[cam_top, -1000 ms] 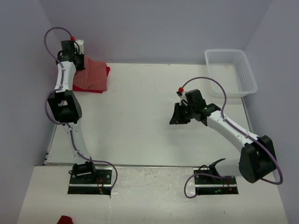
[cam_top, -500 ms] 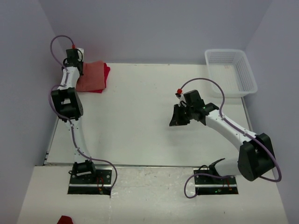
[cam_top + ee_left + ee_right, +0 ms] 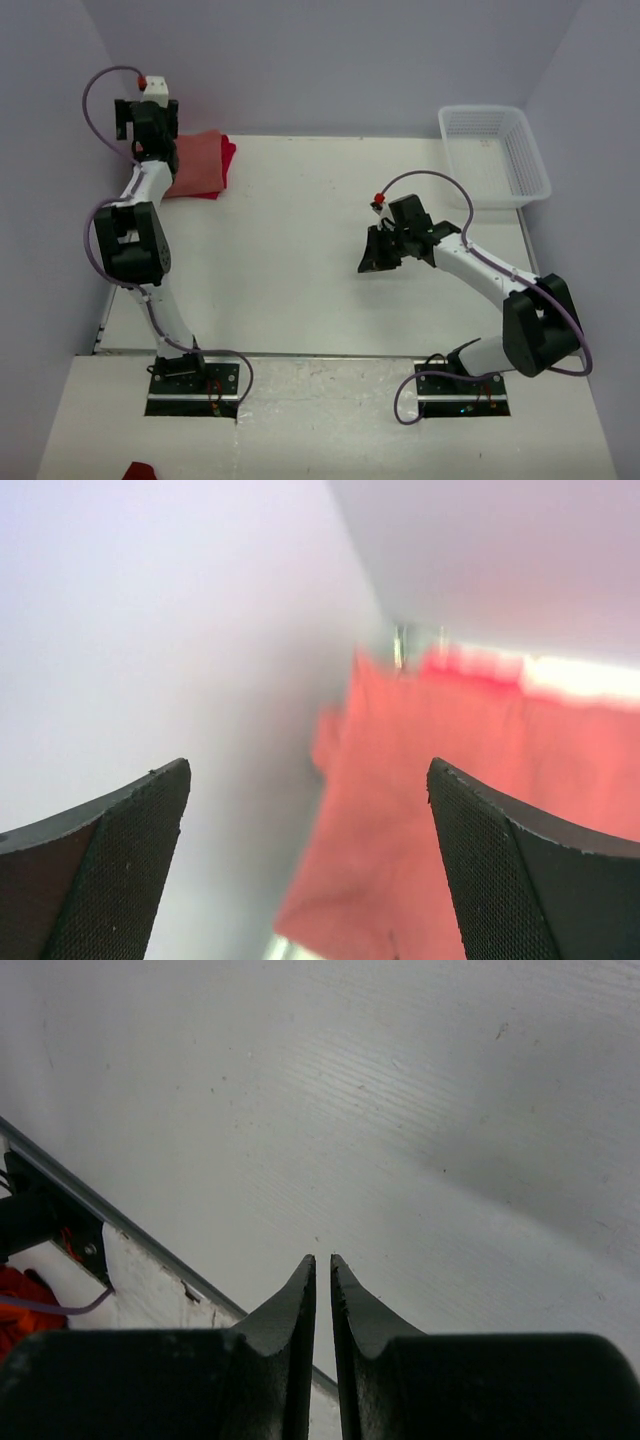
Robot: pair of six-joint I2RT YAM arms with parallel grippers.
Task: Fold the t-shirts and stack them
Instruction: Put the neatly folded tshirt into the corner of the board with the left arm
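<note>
The left wrist view shows the left gripper [image 3: 305, 770] with its fingers spread wide, the pink t-shirt [image 3: 400, 810] below between them and the red t-shirt [image 3: 470, 668] peeking out beyond. The right gripper [image 3: 323, 1260] has its fingers almost pressed together above the table [image 3: 400, 1110]. The top view counts two stacked shirts and one basket [image 3: 495, 150].

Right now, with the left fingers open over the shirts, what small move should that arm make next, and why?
Probably raise the left fingers, away from the stack. They stand open and hold nothing, and the salmon-pink tee already lies folded on the red tee at the table's far left corner.
</note>
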